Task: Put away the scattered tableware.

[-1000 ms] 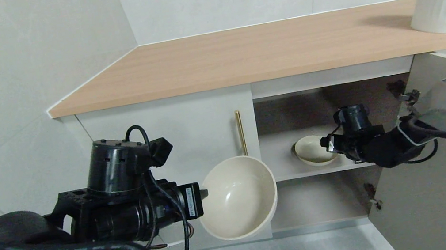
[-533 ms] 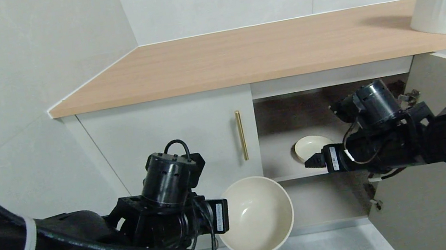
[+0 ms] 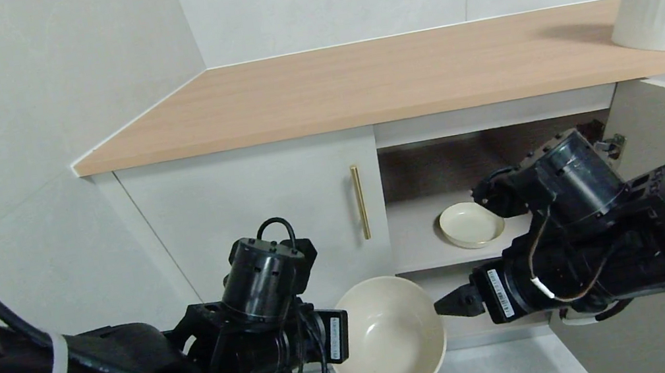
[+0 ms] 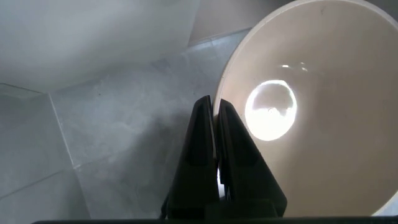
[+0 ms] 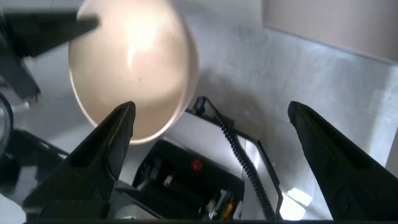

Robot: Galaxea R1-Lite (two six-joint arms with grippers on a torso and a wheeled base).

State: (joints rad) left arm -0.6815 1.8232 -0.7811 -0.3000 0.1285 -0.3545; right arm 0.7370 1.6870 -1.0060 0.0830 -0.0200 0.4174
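Cream bowl, glossy and empty, rim partly hidden by left gripper, jaws clenched on it. Right gripper just beside, jaws spread wide.

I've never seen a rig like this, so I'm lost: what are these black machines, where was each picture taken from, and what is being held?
It is a two-armed robot. The large picture comes from a camera on its head, looking down at a cabinet under a light wooden countertop. The other two come from cameras on its wrists. The left gripper pinches the rim of a large cream bowl. The right gripper is open and empty, close beside that bowl. A small cream dish lies on the open cabinet's shelf.
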